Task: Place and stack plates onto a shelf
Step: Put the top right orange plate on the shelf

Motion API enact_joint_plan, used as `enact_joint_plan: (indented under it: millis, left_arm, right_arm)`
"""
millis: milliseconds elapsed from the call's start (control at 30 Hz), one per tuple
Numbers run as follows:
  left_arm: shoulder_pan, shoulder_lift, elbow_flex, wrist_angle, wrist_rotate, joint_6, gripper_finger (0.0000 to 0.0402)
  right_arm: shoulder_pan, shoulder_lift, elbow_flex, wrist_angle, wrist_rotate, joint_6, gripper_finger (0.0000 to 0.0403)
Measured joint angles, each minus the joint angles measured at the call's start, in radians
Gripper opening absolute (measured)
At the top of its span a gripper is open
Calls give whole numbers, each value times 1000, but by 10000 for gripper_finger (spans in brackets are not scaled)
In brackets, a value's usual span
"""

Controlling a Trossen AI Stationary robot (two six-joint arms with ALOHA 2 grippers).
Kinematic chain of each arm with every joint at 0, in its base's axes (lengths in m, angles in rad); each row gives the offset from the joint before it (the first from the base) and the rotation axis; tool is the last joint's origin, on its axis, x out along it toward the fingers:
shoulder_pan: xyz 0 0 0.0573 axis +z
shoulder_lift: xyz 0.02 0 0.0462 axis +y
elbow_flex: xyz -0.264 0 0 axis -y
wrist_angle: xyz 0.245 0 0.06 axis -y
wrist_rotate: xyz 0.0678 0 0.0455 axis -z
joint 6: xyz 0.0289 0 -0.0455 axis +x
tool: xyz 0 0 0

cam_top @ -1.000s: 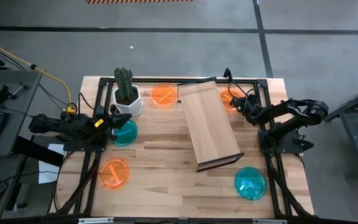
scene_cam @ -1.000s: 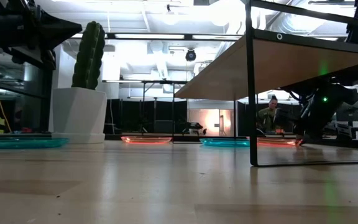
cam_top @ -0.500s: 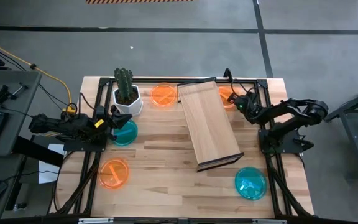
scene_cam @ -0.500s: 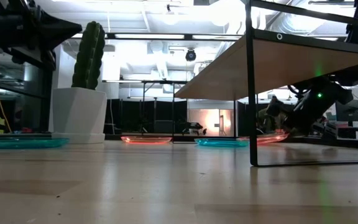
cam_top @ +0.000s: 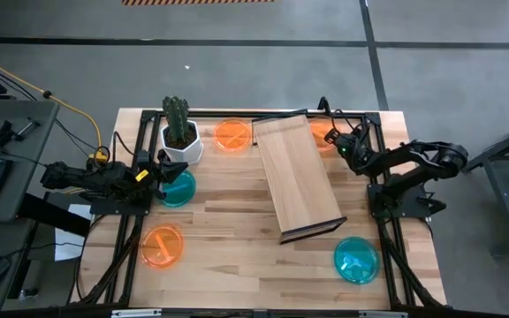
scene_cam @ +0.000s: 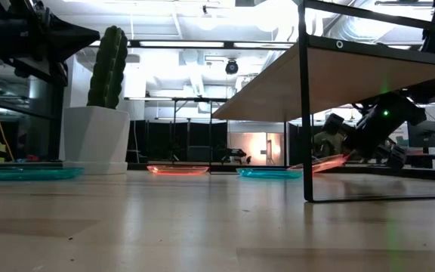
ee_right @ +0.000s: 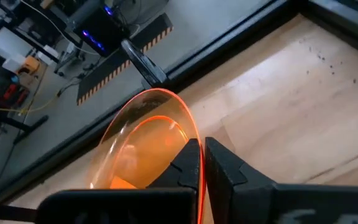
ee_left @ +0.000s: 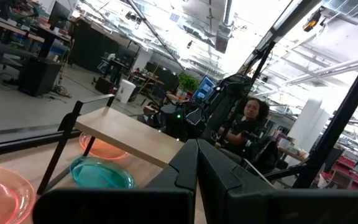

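A: Biggest first. We had the butcher-block table point(cam_top: 237, 221), and on it the shelf point(cam_top: 295, 175), a light-wood plank top on a dark frame, lying at an angle right of centre.

B: Then we logged the arms. The left gripper point(cam_top: 160, 170) sat at the table's left side, beside the white hexagonal cactus pot point(cam_top: 181, 141), fingers pressed together with nothing between them. It hung over the rim of a teal plate point(cam_top: 178, 188).

A: And the right gripper point(cam_top: 338, 141) was at the far right corner, just beside the shelf's far end. In the right wrist view we saw its fingers point(ee_right: 188, 165) clamped on the rim of an orange plate point(ee_right: 143, 144).

B: We noted that plate tilted in the low view, one edge lifted off the table point(scene_cam: 323, 162).

A: The other plates lay flat. We counted an orange one point(cam_top: 233, 135) at the far edge between pot and shelf, another orange one point(cam_top: 163, 246) near left, and a teal one point(cam_top: 356, 259) near right, past the shelf's near end.

B: None on the shelf.
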Motion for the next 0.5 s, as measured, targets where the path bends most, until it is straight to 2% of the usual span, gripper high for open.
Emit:
enact_joint_plan:
  millis: [200,500]
  left_arm:
    - [0,0,0,0,0,0,0]
    - [0,0,0,1,0,-6,0]
  right_arm:
    - [0,-126,0,-71,34,-28,0]
    - [0,-382,0,-321,112,-52,0]
